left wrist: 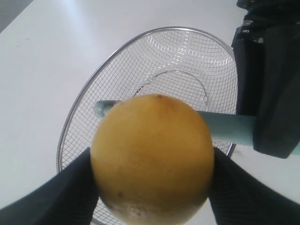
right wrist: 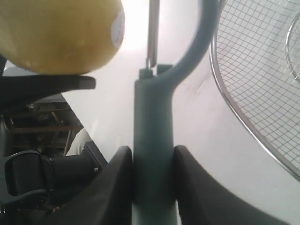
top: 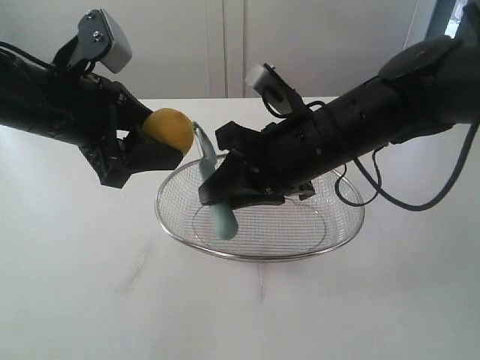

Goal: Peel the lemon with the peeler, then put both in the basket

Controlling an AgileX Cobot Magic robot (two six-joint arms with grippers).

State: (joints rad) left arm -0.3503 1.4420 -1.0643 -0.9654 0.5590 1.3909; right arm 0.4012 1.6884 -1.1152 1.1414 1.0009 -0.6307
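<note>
1. The left gripper (top: pixel 163 144) clamps the smooth, oval yellow lemon (top: pixel 171 127) in the air.
2. The right gripper (top: pixel 217 187) squeezes the rounded teal handle of the peeler (top: pixel 223 220); its metal blade stands just beside the lemon.
3. Both hang over the left part of the shallow silver mesh basket (top: pixel 255 256).

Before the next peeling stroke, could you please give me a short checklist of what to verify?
1. The lemon is clamped in the left gripper: ok.
2. The peeler is held by its handle in the right gripper: ok.
3. The blade touches the lemon: cannot tell; it stands close beside it.
4. The basket lies under the peeler: ok.
5. The basket holds nothing else: ok, as far as it shows.
</note>
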